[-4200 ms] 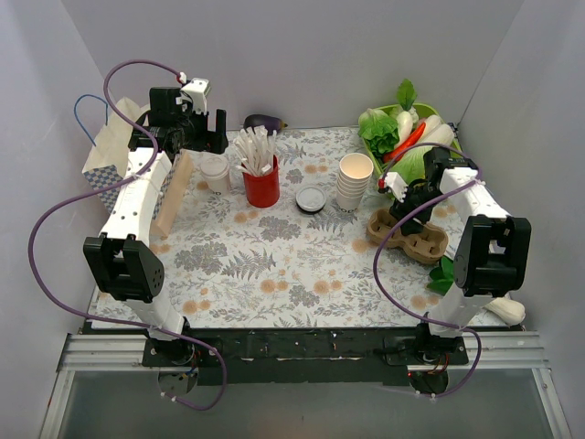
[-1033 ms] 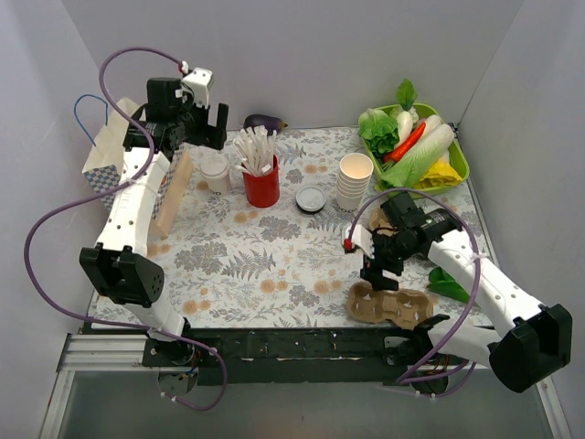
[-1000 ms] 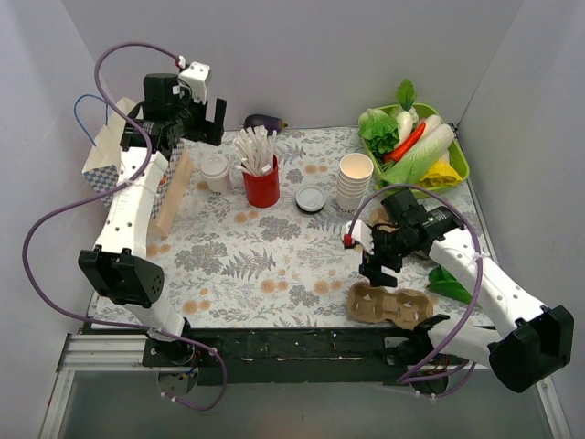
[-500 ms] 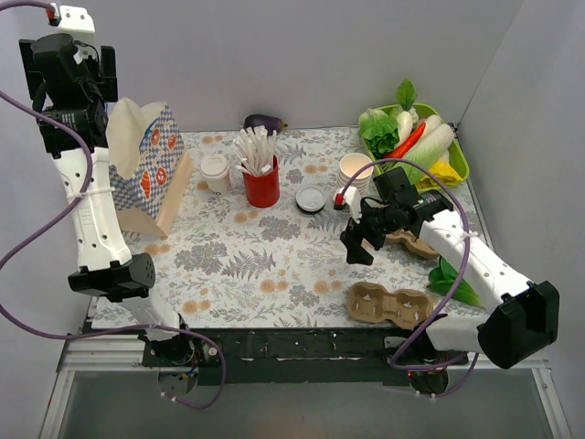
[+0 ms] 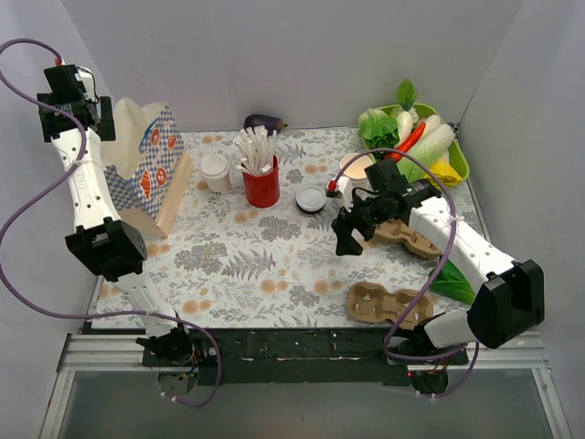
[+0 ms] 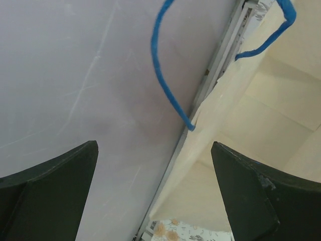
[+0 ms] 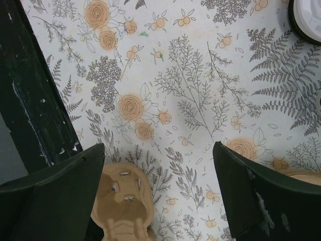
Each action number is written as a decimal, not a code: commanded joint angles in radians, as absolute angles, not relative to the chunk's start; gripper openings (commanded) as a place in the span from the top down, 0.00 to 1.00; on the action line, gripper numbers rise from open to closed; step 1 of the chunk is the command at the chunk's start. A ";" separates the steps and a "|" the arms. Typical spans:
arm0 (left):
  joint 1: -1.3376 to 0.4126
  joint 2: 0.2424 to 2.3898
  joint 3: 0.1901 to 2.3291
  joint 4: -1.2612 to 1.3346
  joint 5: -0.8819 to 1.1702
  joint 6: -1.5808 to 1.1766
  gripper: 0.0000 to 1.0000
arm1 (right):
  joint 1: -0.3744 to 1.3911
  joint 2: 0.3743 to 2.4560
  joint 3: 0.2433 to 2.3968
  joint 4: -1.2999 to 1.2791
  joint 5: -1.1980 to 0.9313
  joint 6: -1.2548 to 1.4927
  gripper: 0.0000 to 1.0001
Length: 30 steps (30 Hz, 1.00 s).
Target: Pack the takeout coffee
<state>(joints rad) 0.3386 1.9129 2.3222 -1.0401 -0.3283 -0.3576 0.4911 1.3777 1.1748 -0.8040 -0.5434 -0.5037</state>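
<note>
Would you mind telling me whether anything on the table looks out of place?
A green leaf lies loose at the right of the table, apart from the vegetable tray. A lid also lies alone, on no cup.

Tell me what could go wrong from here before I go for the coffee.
The takeout coffee stands close beside the red cup of sticks; a wide-open right end effector could knock that cup over. The left end effector hangs open by the blue handle of the bag and might snag it.
</note>
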 commanded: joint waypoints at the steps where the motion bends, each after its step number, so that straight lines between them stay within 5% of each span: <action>1: 0.331 1.939 2.310 -1.055 -0.258 -0.408 0.02 | 0.489 1.393 1.239 -0.781 -0.568 -0.486 0.04; 6: 0.342 1.988 2.312 -1.058 -0.210 -0.423 0.06 | 0.489 1.390 1.241 -0.793 -0.551 -0.488 0.04; 23: 0.341 1.959 2.215 -1.095 -0.133 -0.451 0.54 | 0.489 1.332 1.183 -0.761 -0.489 -0.522 0.05; 26: 0.341 1.921 2.171 -1.097 -0.130 -0.456 0.78 | 0.489 1.324 1.178 -0.762 -0.483 -0.525 0.05; 30: 0.336 1.858 2.126 -1.098 -0.133 -0.457 0.95 | 0.489 1.313 1.160 -0.761 -0.485 -0.528 0.05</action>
<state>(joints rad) 0.3386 1.9896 2.1513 -1.0840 -0.1413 -0.4538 0.4911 1.3514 1.1759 -0.7811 -0.4866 -0.5125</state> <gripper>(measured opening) 0.105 0.957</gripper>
